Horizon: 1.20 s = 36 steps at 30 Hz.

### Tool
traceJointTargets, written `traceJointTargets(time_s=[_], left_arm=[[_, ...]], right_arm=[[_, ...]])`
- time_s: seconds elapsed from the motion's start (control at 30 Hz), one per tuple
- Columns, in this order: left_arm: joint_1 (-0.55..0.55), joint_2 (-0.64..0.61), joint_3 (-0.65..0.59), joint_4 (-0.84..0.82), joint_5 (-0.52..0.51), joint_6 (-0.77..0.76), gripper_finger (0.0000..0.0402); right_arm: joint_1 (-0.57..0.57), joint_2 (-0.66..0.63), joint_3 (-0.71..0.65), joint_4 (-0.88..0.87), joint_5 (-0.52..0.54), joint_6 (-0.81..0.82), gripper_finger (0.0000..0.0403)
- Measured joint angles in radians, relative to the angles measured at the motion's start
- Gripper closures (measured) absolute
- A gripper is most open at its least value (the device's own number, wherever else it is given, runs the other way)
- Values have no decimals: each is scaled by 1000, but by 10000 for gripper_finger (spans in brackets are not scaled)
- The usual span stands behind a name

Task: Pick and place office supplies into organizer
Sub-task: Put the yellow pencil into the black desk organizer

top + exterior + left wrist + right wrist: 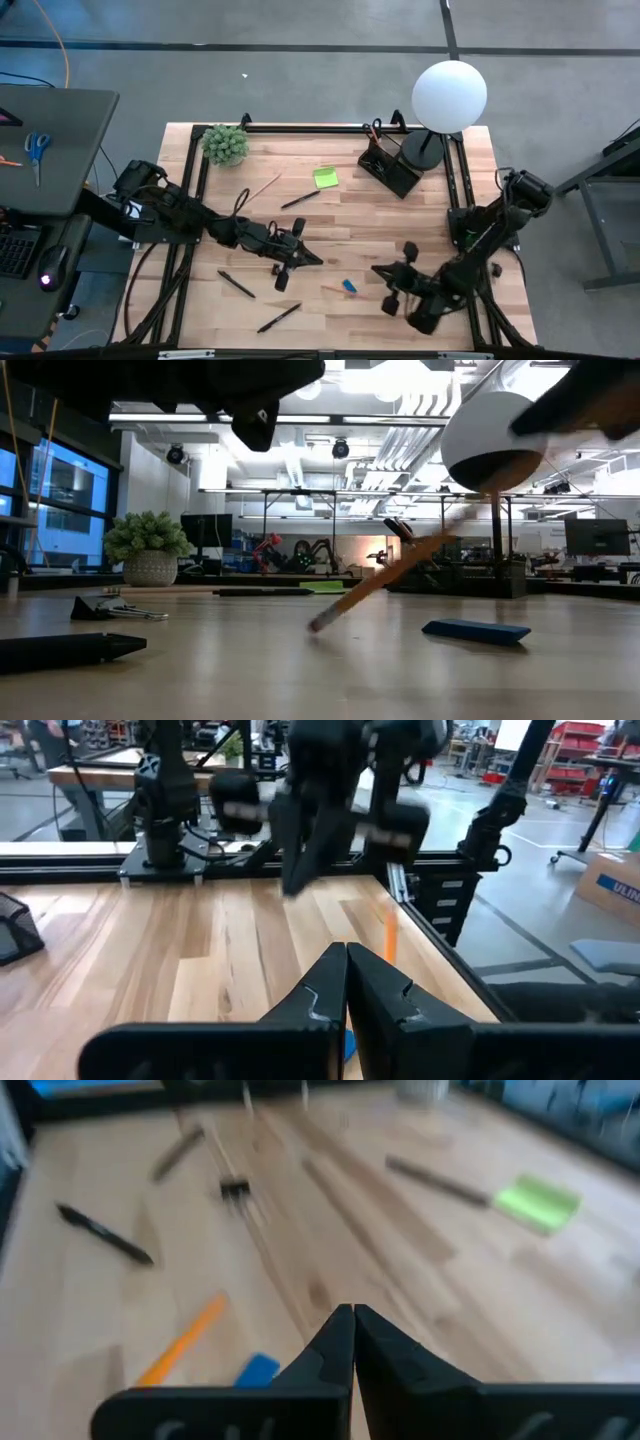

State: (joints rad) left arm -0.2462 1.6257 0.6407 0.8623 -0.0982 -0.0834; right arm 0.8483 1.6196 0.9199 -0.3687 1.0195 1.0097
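Grey concrete floor surrounds a pale, straight-grained wooden worktop (330, 215) bounded by a black metal frame. Largest item on it is a white globe lamp (449, 95) on a round black base at the far right corner. Just beside that base stands the organizer (388, 167), a black rectangular caddy set at an angle, with black-handled scissors (376, 129) upright in it. A bushy green potted plant (225, 144) sits at the far left corner. The left gripper (312, 258) hangs over the worktop's near middle, its dark fingers pressed together on nothing. The right gripper (379, 269) is over the near right part, fingers likewise pressed together and empty. A square lime-green sticky-note pad (325, 177) lies flat toward the far edge, left of the organizer, with a slim black pen (300, 199) beside it and a thin wooden pencil (265, 186) further left. Two more black pens (237, 284) (279, 317) lie near the front edge. Between the grippers are an orange pencil (182, 1341), tilted up off the worktop, and a small flat blue piece (349, 286).
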Motion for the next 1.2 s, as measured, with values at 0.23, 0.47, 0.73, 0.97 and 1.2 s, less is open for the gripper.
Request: traceJointTargets(time_s=[0.23, 0.47, 0.73, 0.97, 1.2], left_arm=[[-3, 0, 0, -15, 4, 0, 401], [-3, -54, 0, -169, 4, 0, 401], [-6, -189, 0, -376, 49, -36, 401], [-52, -199, 0, -394, 49, -18, 401], [-48, -199, 0, -394, 45, -18, 401]], right_arm=[[-97, 124, 0, 141, -135, -100, 354], [-160, 206, 0, 542, -330, -307, 297], [-139, 396, 73, 740, -432, -414, 280], [-108, 494, 248, 543, -461, -442, 281], [-77, 494, 369, 447, -442, -443, 281]])
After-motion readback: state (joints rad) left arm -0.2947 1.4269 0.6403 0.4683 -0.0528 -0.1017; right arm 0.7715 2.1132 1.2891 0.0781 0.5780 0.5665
